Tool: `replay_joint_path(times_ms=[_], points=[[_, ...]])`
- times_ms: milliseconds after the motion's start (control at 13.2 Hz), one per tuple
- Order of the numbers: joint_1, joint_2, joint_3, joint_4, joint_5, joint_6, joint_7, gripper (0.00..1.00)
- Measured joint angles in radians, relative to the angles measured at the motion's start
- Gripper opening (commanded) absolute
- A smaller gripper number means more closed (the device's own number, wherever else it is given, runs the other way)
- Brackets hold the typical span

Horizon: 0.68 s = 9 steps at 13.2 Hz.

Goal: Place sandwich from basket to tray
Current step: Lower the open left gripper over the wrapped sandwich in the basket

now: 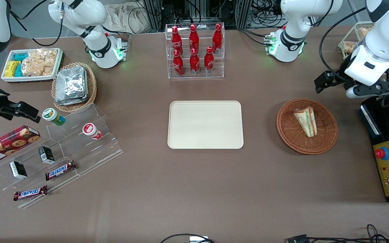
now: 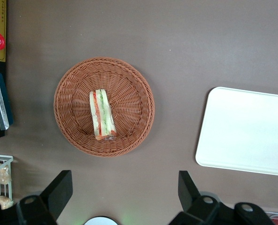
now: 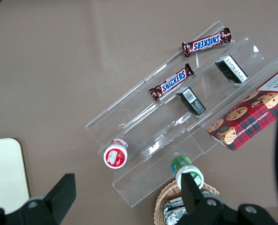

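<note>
Left arm's two-finger gripper (image 2: 125,197), fingers wide apart & holding nothing, hangs high near the round reddish-brown wicker basket (image 1: 326,135) w/ the clear-wrapped triangular sandwich (image 1: 306,120) inside: centre over wedge, descend straight, pinch flat bread faces, then carry to the cream rectangular plastic tray (image 1: 205,125).

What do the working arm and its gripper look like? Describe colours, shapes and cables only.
The left arm has glossy white rounded shells with black joint bands, and a black cable loops along it. Its base glows green. The gripper, high above the table near the basket, has two black wedge-shaped fingers, set wide apart.
</note>
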Motion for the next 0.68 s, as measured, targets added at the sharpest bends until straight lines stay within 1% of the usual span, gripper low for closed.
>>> replay_joint_path(times_ms=[529,681], points=[[0.000,0.000,-0.012,0.002,0.000,-0.013,-0.009,1.00],[0.001,-0.001,-0.010,-0.020,0.000,-0.022,-0.010,1.00]])
